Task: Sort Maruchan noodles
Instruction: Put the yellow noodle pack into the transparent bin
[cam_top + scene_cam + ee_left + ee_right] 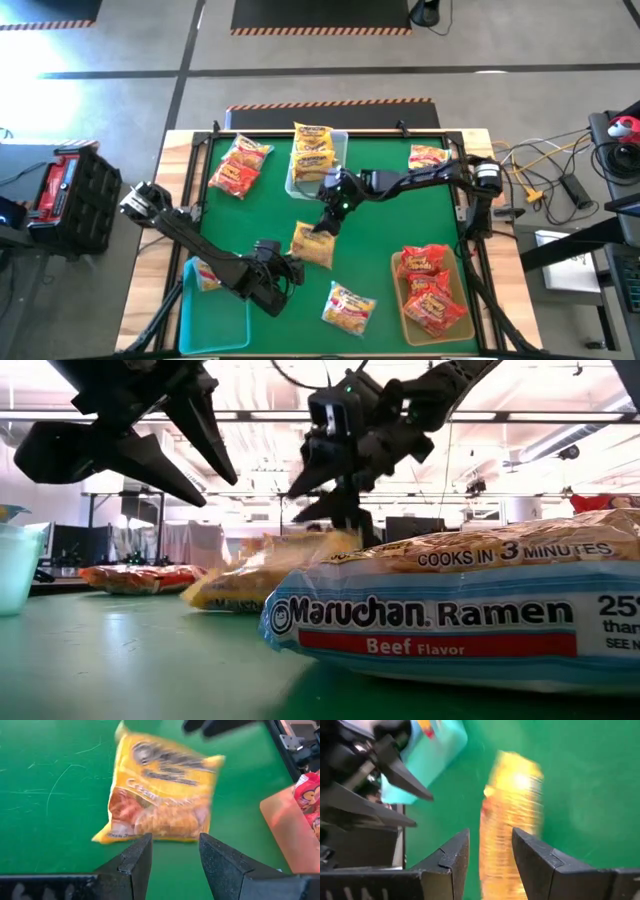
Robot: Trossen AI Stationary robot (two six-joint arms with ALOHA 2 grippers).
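The Maruchan noodles lie scattered on the green mat. A red packet and a yellow and pale-blue one are at the far left. One packet (428, 157) sits at the far right, and a yellow and pale-blue one (350, 308) near the front edge. My right gripper (325, 222) hangs over the mat's middle, shut on a yellow-orange packet (313, 243). My left gripper (293, 268) hovers open, just near-left of that packet, with nothing between its fingers (135, 862). My right gripper pinches the yellow-orange packet by its far end (492, 850) between its two fingers. The fingers slant down from the table's far right. The packet hangs tilted below them; I cannot tell whether its near end (215, 595) touches the mat.
A clear bin (340, 140) at the far middle holds yellow-orange packets. An orange tray (398, 295) at the near right holds red packets. A teal bin (222, 312) at the near left holds one packet (207, 275). A Beef packet (450, 620) fills the low view's foreground.
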